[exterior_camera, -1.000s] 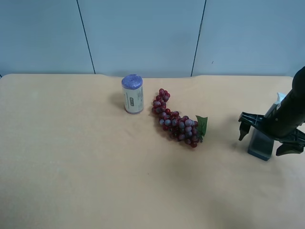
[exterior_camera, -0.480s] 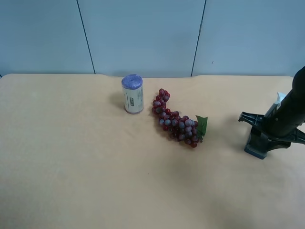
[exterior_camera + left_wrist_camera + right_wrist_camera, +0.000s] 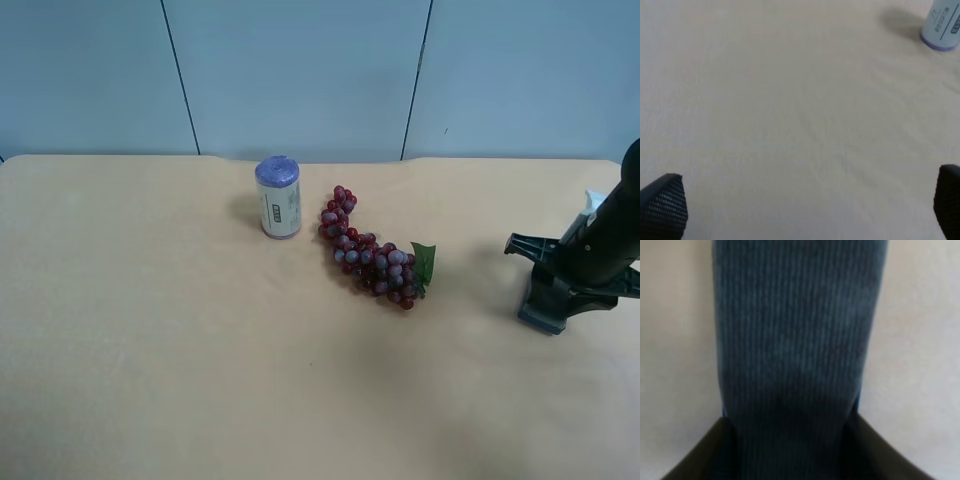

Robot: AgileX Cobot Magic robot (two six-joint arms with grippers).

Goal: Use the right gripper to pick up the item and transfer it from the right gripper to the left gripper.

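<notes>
The item [image 3: 543,309], a dark grey-green ribbed pad, is at the table's right side in the exterior high view. The right gripper [image 3: 558,292] is down over it on the thick black arm with the white bracket. In the right wrist view the item [image 3: 800,340] fills the middle, and the right gripper [image 3: 790,422] has its two black fingers pressed against the pad's sides, shut on it. I cannot tell whether the pad is off the table. The left gripper [image 3: 805,200] is open and empty over bare table, and it is out of the exterior high view.
A purple-lidded can [image 3: 278,197] stands at the table's back middle; it also shows in the left wrist view [image 3: 941,25]. A red grape bunch [image 3: 372,255] with a green leaf lies beside the can. The tan table [image 3: 150,330] ends at a blue-grey wall.
The right gripper's fingers, spread wide on both sides of the item a second ago, have closed onto it. Gripper and item have shifted slightly toward the view's right.
</notes>
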